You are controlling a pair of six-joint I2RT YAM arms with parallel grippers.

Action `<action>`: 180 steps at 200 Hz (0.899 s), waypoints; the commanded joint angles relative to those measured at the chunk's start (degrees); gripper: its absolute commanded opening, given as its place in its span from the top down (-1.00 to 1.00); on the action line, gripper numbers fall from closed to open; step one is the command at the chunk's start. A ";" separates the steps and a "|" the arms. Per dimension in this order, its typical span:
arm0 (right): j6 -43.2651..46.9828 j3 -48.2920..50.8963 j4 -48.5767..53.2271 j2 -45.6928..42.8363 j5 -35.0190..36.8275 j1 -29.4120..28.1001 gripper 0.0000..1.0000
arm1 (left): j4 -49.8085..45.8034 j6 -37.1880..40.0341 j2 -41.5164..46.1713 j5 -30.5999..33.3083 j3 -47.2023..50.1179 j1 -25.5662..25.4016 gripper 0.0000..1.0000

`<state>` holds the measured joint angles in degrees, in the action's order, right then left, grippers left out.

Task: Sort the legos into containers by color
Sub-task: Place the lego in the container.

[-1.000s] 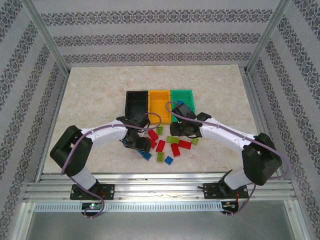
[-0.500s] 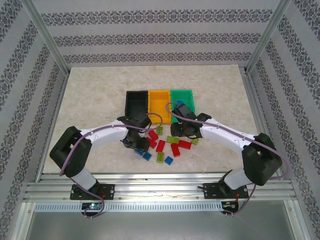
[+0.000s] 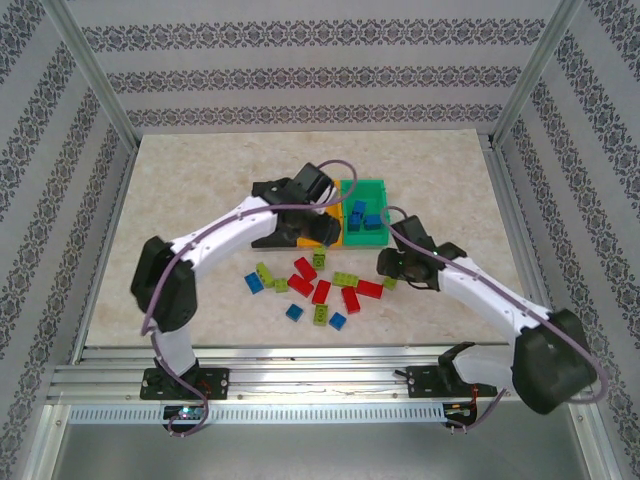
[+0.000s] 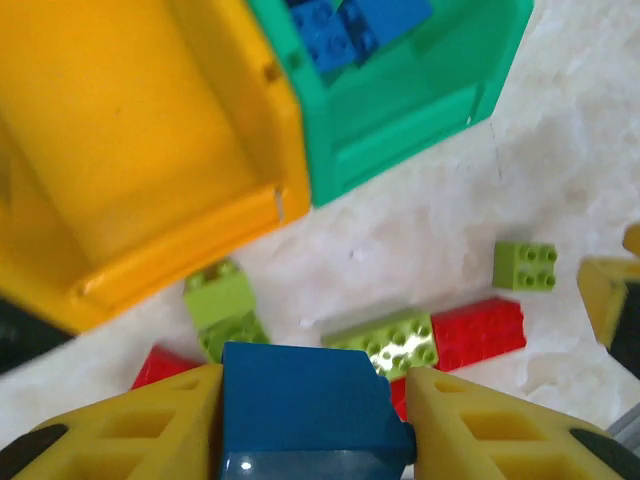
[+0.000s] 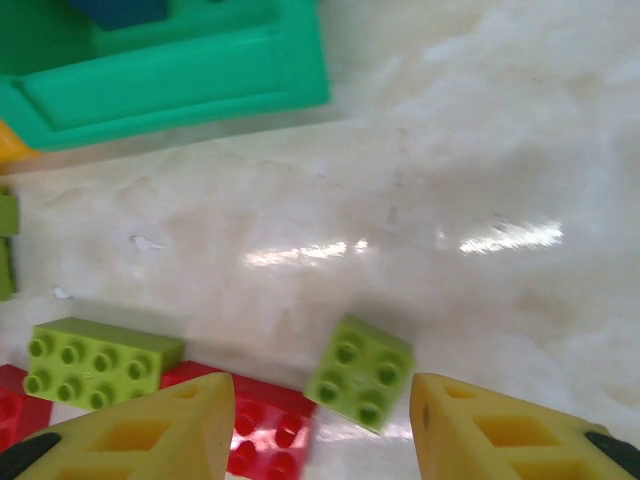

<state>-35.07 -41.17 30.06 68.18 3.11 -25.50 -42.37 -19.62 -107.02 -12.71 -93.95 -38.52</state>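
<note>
My left gripper point(image 4: 315, 400) is shut on a blue lego point(image 4: 300, 395) and hangs above the near edge of the orange container point(image 4: 130, 150), by the green container point(image 4: 400, 130). The green container holds blue legos point(image 3: 365, 218). The black container point(image 3: 262, 188) is mostly hidden under my left arm. Red, blue and lime legos lie scattered in front of the containers point(image 3: 322, 291). My right gripper point(image 5: 320, 400) stands open low over the table, and a small lime lego point(image 5: 360, 372) lies on the table between its fingers, untouched.
Beside the small lime lego lie a red lego point(image 5: 265, 425) and a long lime one point(image 5: 95, 360). A blue lego point(image 3: 257, 283) lies at the left end of the pile. Metal frame posts and patterned walls enclose the table point(image 3: 180, 180).
My left arm has lifted a blue lego from the pile and swung up to the containers. My right arm has drawn back from the green container to the small lime lego.
</note>
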 commanded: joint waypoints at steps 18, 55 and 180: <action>-0.57 4.10 1.48 -6.71 -4.76 2.20 -0.01 | -6.19 5.11 -14.71 -1.74 -21.83 0.40 0.08; -3.09 7.46 0.72 -10.77 -7.42 0.68 0.00 | -16.47 6.05 -32.51 -2.19 -50.16 1.60 -0.01; -4.80 7.49 -5.54 -3.64 -9.44 -17.34 -0.04 | 16.39 -4.65 3.37 -0.08 8.02 3.56 -0.37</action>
<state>-40.66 -31.35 25.85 63.29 -4.51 -39.20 -41.74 -18.48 -114.91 -13.43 -100.47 -36.62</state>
